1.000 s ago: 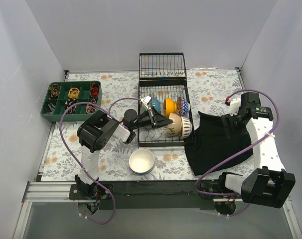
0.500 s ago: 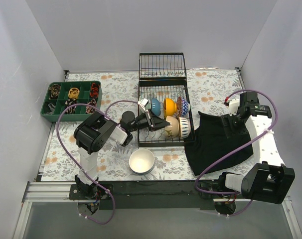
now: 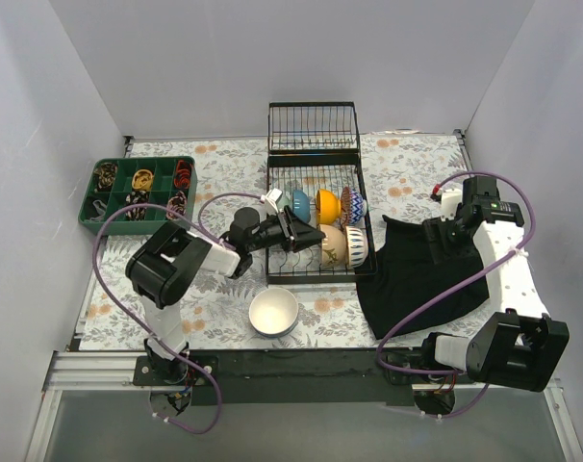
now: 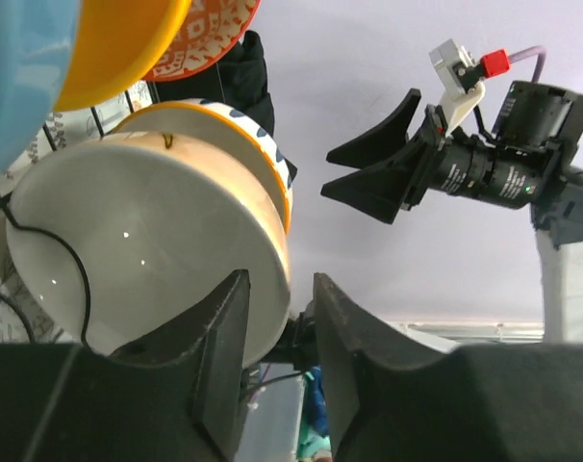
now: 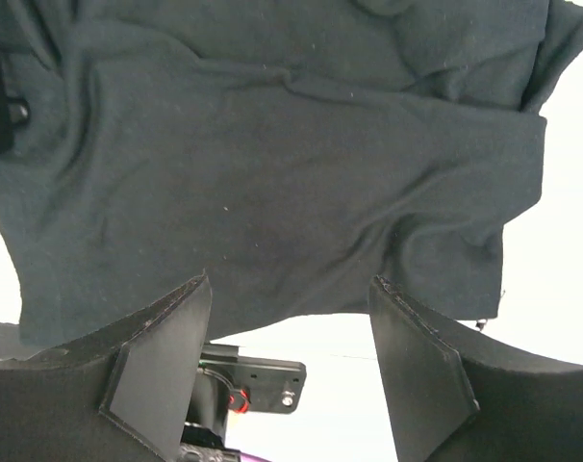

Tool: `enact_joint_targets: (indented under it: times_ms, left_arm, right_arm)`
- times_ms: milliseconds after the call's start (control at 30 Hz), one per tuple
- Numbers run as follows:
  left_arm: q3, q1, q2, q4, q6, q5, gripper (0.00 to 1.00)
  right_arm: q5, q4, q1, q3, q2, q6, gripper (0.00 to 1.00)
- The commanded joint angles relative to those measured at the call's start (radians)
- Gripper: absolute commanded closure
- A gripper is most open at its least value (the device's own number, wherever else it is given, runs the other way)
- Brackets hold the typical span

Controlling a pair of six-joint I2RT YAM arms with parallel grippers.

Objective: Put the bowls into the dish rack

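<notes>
The black wire dish rack (image 3: 314, 166) stands mid-table. Blue (image 3: 298, 203), orange-yellow (image 3: 327, 204) and red-patterned (image 3: 352, 204) bowls stand in its back row. A cream-white bowl (image 3: 336, 244) and a blue-striped bowl (image 3: 357, 246) stand in its front row. A white bowl (image 3: 273, 311) sits on the table in front of the rack. My left gripper (image 3: 309, 236) is over the rack beside the cream-white bowl (image 4: 147, 279). Its jaws (image 4: 279, 284) are narrowly open, with the bowl's rim by the left finger and apart from the right one. My right gripper (image 3: 436, 237) is open and empty above a black cloth (image 5: 272, 164).
A green compartment tray (image 3: 98, 214) with small items is at the far left. The black cloth (image 3: 421, 274) lies right of the rack. The rack's upright basket (image 3: 313, 127) is at the back. White walls enclose the table on three sides.
My left gripper has drawn back a little to the left. The cream-white bowl now stands more upright in the rack. The right arm has barely moved.
</notes>
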Motion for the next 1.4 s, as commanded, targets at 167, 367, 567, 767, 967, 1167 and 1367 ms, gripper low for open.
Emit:
enact_joint_targets:
  times_ms: [167,367,567,767,967,1167,1367]
  left_arm:
    - [0.034,0.046,-0.199,-0.416,0.144,-0.031,0.5]
    - [0.168,0.123,-0.286,-0.959,0.519,0.062,0.45]
    - [0.244,0.161,-0.455,-1.352,0.902,0.054,0.44]
    - [0.272,0.091,-0.713,-1.694,1.5,0.113,0.41]
    - [0.254,-0.173,-0.808,-1.905,1.7,-0.148,0.39]
    - [0.22,-0.297,-0.793,-1.954,1.703,-0.248,0.41]
    - [0.209,-0.42,-0.735,-1.91,1.697,-0.284,0.4]
  right_arm:
    - [-0.079,0.052,-0.004,0.018,-0.037,0.042,0.25]
    - [-0.111,0.054,-0.004,0.046,-0.044,0.052,0.25]
    - [-0.177,0.1,-0.002,0.037,-0.086,0.064,0.24]
    - [-0.217,0.152,-0.004,-0.052,-0.192,0.055,0.22]
    - [-0.211,0.173,-0.004,-0.086,-0.251,0.053,0.22]
    - [-0.213,0.181,-0.002,-0.074,-0.263,0.035,0.22]
    - [-0.222,0.183,-0.002,-0.072,-0.283,0.058,0.22]
